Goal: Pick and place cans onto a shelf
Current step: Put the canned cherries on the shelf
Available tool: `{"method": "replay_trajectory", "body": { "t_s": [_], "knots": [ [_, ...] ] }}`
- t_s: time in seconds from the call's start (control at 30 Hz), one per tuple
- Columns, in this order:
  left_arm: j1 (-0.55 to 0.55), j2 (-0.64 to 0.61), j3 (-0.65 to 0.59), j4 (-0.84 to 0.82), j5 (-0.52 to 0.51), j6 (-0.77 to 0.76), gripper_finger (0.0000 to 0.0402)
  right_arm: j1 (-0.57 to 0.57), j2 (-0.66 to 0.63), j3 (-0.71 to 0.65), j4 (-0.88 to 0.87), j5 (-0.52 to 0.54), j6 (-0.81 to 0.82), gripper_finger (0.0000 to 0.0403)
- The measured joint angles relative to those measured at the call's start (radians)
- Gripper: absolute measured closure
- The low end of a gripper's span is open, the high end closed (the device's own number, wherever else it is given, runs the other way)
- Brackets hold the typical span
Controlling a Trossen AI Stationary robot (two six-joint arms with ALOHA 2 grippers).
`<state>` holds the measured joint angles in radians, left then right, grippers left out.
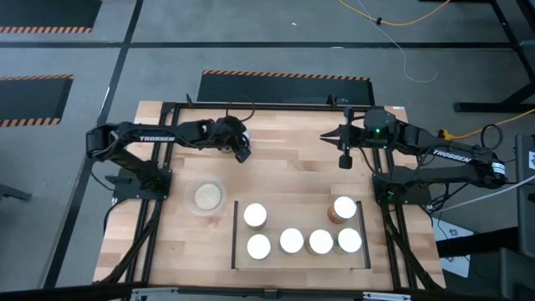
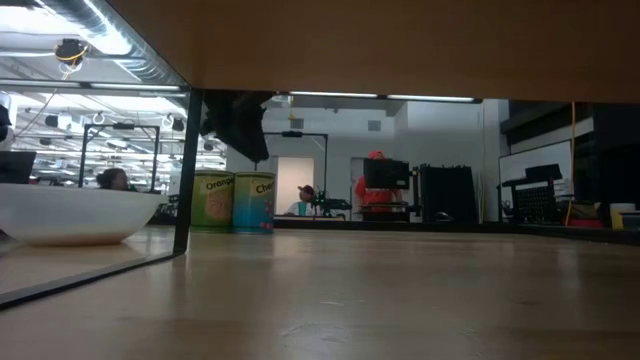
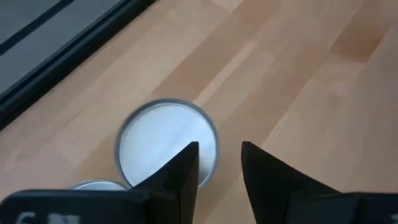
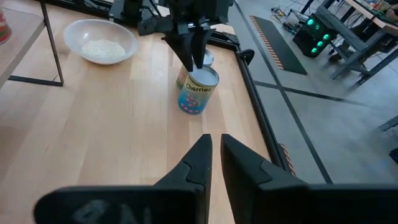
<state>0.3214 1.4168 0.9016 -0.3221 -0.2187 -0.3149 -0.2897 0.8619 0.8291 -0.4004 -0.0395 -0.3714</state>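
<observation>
Two stiff, smooth-sided cans [image 4: 198, 90] stand on the desk [image 1: 284, 159] under the left pincer [image 4: 194, 59], its fingers slightly spread above one shiny rim; grip the sides.

Shiny metal cans [image 3: 166, 142], smooth wooden table [image 1: 292, 159]

Overhead; table-level; two wrist close-ups

The middle of the table [image 1: 292, 159] is bare wood, so a gripper can pass freely between the two arms there. On the shelf [image 1: 301, 209], six cans [image 1: 291, 241] fill the front row and both ends of the back row, and only the middle of the back row is free. Left of the shelf the bowl [image 1: 207, 197] blocks the way, and at the back two cans [image 4: 198, 91] stand under the left gripper [image 4: 193, 59].
</observation>
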Motion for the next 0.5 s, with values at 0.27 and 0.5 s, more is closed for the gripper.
{"method": "replay_trajectory", "body": {
  "t_s": [0.27, 0.5],
  "knots": [
    [0.0, 0.006, 0.0, 0.001, -0.006, 0.006, 0.0289, 0.0, 0.0, 0.0, -0.001, 0.0, 0.0, 0.0363],
    [-0.001, 0.034, -0.001, -0.005, -0.005, 0.01, 0.0289, 0.0, 0.0, 0.0, -0.002, 0.0, 0.0, 0.0363]
  ]
}}
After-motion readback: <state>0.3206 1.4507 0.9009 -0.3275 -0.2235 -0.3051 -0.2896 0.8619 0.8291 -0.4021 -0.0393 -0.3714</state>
